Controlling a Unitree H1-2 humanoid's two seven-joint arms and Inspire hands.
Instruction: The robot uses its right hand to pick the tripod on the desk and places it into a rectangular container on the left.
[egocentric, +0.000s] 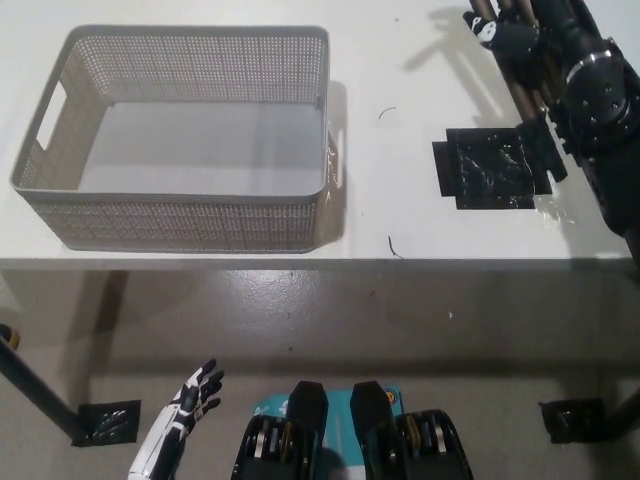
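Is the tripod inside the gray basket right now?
No, the basket holds nothing; the right hand grips the tripod far to the side.

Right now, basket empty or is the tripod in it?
Empty. The basket shows only its bare floor; the tripod is in the right hand, off to its right.

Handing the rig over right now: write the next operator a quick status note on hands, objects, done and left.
Right hand: shut on the tripod, lifted at the desk's far right, above the black patch.
Left hand: open, resting low, below the desk edge.
Container: on the left of the desk, nothing in it.
Done: tripod picked up.
Left: carry it left over the container and release.
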